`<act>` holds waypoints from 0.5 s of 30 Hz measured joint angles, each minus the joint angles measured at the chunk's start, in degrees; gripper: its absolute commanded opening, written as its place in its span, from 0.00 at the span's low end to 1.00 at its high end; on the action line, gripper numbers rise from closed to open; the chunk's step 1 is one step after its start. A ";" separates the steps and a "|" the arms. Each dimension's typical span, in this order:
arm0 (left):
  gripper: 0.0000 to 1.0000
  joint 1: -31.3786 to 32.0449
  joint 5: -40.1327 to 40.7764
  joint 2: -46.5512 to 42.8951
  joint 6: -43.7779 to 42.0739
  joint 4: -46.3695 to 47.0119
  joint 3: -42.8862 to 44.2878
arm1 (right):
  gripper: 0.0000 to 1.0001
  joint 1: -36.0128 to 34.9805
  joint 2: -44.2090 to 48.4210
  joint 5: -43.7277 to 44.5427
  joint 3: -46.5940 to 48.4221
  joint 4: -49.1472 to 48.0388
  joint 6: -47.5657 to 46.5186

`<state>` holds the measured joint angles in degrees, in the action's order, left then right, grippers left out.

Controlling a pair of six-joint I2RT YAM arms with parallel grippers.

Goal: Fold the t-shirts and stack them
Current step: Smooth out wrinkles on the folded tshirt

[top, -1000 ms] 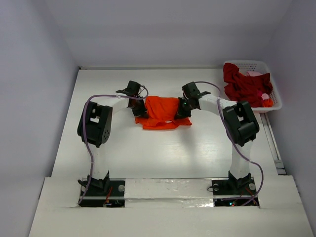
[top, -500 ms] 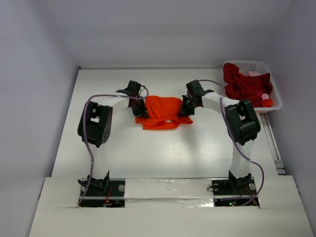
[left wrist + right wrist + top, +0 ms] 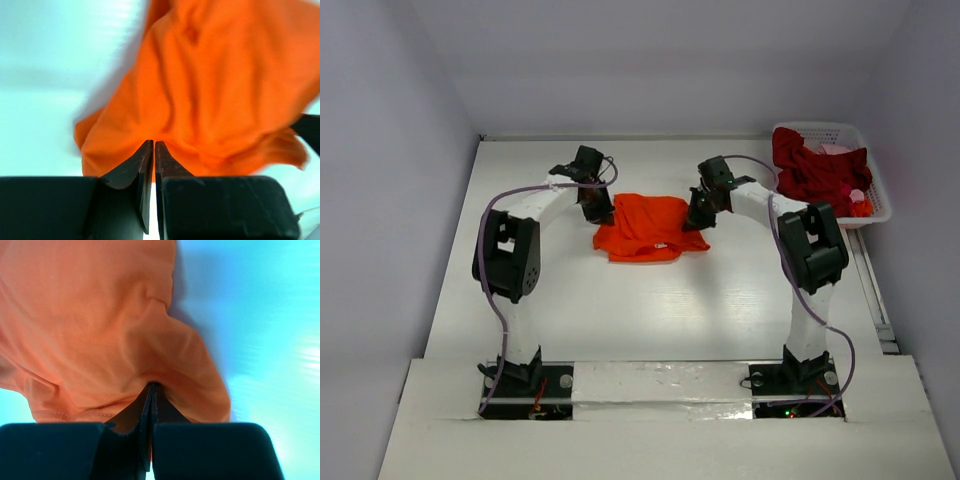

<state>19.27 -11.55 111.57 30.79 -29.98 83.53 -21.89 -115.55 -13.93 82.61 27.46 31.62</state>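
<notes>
An orange t-shirt lies bunched in the middle of the white table. My left gripper is shut and empty above its left side. In the left wrist view the cloth lies beneath the closed fingertips. My right gripper is shut on the shirt's right far corner. The right wrist view shows the fabric puckered into the closed tips. Dark red t-shirts and a pinkish one are heaped in the basket.
A white lattice basket stands at the back right corner of the table. The back wall runs close behind the shirt. Both arm bases are bolted to the near edge, with purple cables looping along the arms.
Both grippers have moved toward the back of the table. Both stay shut.
</notes>
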 measured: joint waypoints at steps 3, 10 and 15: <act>0.05 -0.31 0.42 -3.04 -0.33 -2.03 3.06 | 0.00 0.24 0.35 0.24 0.20 0.55 -0.31; 0.05 -0.66 -0.70 -7.93 -0.26 -2.29 5.92 | 0.00 0.48 1.60 -0.48 0.15 0.66 -0.31; 0.06 -0.31 -2.29 -7.80 0.37 0.98 -0.20 | 0.00 0.48 3.93 -0.81 -1.14 0.57 -0.52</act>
<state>18.96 -13.85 103.77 31.16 -28.99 83.33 -21.41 -111.61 -14.74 81.47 28.03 31.09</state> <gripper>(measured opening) 0.053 0.010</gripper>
